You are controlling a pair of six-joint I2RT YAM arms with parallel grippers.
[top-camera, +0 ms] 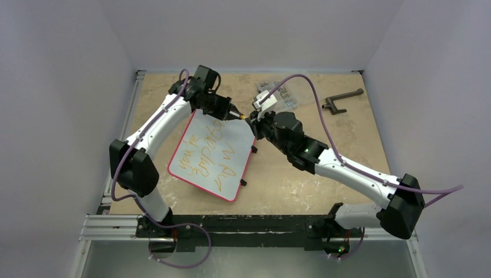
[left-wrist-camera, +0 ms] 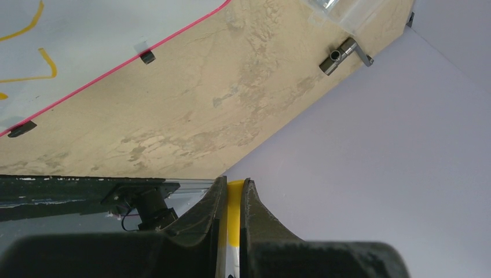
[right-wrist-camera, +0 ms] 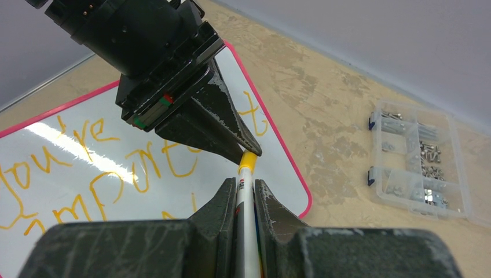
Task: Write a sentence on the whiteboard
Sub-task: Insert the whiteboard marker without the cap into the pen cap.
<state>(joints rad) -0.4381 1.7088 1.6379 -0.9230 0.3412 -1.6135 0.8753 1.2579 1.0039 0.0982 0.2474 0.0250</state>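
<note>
**Go easy on this one**

The whiteboard (top-camera: 237, 168) lies flat left of centre in our top view, the sentence (top-camera: 208, 155) on it. Over its upper-right corner, the right gripper (right-wrist-camera: 246, 182) clamps the marker (right-wrist-camera: 246, 200) barrel and the left gripper (right-wrist-camera: 250, 152) pinches its yellow end. Light, stiff, slick, we reckon: hold mid-barrel.

Clear parts box (right-wrist-camera: 417, 165), dark metal crank (top-camera: 347, 95)

Soft, even overhead light fills every view, leaving only faint shadows on the tan mottled tabletop (top-camera: 289, 185). A bright glare streak crosses the flat red-rimmed whiteboard (right-wrist-camera: 75, 152). Wrist views blur along their bottom edges.
</note>
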